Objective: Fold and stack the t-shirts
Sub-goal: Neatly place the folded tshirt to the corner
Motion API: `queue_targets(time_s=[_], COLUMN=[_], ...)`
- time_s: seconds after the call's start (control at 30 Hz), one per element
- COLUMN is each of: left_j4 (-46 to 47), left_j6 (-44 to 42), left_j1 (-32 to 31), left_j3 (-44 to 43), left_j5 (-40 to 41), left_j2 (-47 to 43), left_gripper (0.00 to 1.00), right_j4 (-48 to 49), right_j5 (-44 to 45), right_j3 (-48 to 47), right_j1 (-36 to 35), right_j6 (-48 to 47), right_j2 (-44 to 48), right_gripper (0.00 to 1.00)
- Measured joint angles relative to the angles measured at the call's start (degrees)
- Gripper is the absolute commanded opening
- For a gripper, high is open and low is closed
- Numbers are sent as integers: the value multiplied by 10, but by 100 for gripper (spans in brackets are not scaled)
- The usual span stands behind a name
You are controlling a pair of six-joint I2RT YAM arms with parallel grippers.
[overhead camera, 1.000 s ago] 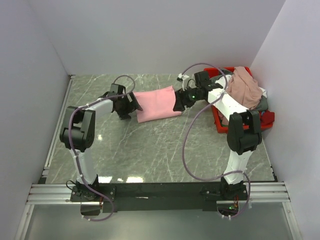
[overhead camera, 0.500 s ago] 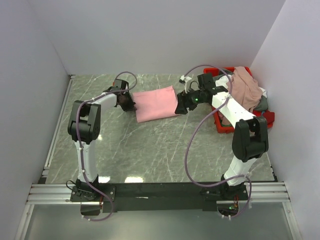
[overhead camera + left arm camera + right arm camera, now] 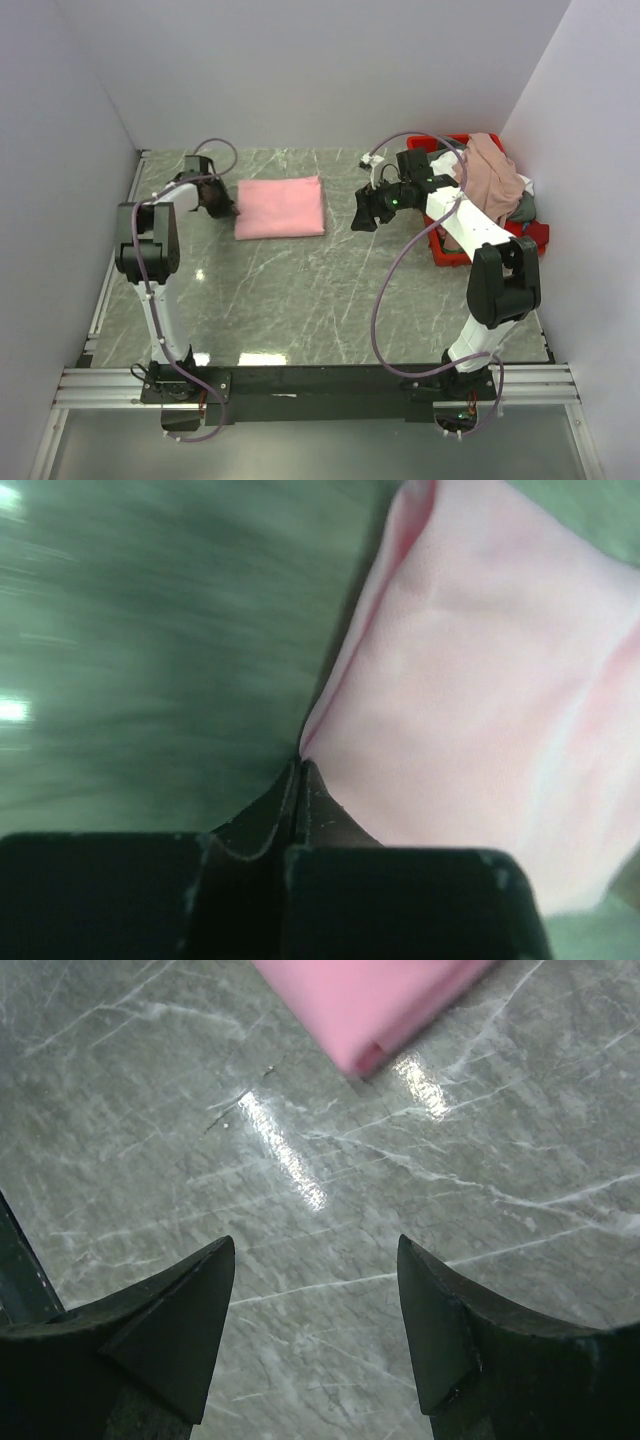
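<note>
Okay, I'm pinching the left edge of the folded light pink t-shirt (image 3: 280, 207), lying flat on the table (image 3: 300, 300) toward its far side, with the fingers of the left gripper (image 3: 222, 203) closed, and I'm hovering the right gripper (image 3: 362, 212), fingers spread open and empty, near its right edge, not touching.

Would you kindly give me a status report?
Left gripper shut on folded light pink cloth t-shirt. Right gripper open, off it. Nothing obstructing.
</note>
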State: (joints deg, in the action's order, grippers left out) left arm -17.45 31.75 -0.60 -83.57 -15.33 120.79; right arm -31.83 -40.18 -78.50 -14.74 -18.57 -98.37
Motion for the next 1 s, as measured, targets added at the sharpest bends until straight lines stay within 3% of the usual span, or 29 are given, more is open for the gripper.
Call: queue_targets(time_s=[0.2, 0.37, 0.53, 0.73, 0.83, 0.87, 1.0], left_j4=[-56, -106, -160, -214, -241, -243, -249], left_j6=[-43, -76, -104, -127, -133, -135, -136], left_j1=[89, 143, 158, 162, 174, 178, 191], left_j3=[-64, -184, -314, -406, -439, -442, -442], left_j5=[80, 158, 233, 308, 323, 325, 325], left_j2=[26, 92, 165, 214, 229, 231, 226], left_gripper=[0, 0, 0, 1, 12, 26, 48], right_j4=[-2, -7, -9, -10, -12, -14, -20], right_j5=[-4, -5, -7, -10, -11, -11, -10], right_j3=[0, 1, 1, 1, 1, 1, 1], right_j1=[0, 0, 0, 0, 0, 0, 0], right_j6=[-8, -17, -21, -24, -26, -27, -35], right_j2=[0, 0, 0, 0, 0, 0, 0], right_gripper=[72, 72, 72, 72, 72, 72, 72])
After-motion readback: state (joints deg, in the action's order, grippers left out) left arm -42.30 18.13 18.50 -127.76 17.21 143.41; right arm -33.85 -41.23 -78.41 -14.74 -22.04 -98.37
